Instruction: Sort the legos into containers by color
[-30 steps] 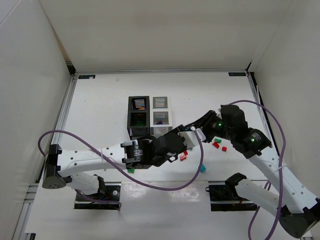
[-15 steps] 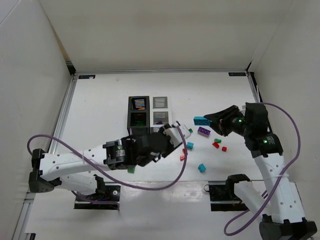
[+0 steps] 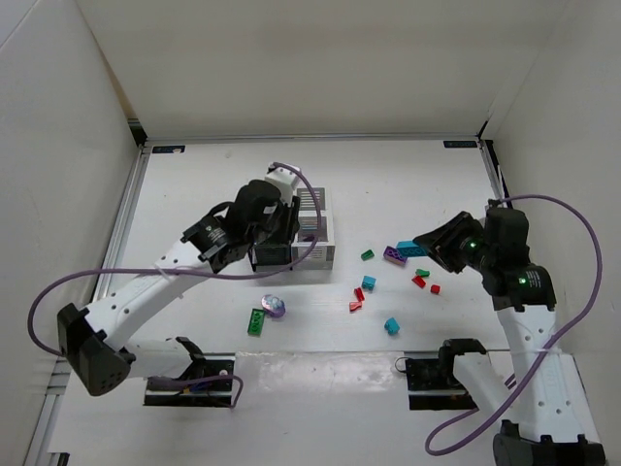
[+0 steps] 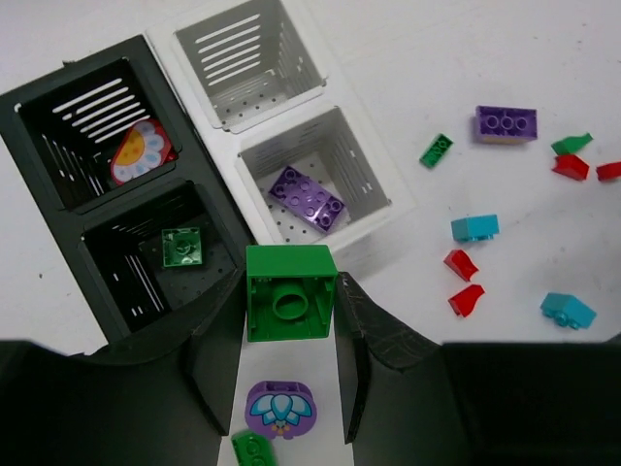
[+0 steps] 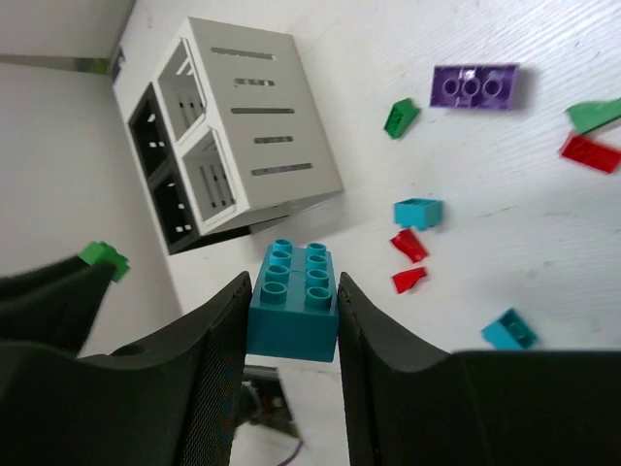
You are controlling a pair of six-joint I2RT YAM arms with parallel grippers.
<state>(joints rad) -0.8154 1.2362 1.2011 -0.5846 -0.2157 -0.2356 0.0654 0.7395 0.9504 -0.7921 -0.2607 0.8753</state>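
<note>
Drop-off step: left pincer (image 4: 289, 328) grips green brick (image 4: 290, 292) over bins (image 4: 221, 138), right pincer (image 5: 291, 322) grips teal brick (image 5: 293, 299) above desk (image 3: 194, 194). Next: release green into black bin (image 4: 97, 282) w/ green piece (image 4: 180, 247); teal prob. to empty white bin (image 4: 247, 49).

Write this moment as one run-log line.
left gripper: shut on green brick, at containers | right gripper: shut on teal brick | loose legos on table
</note>
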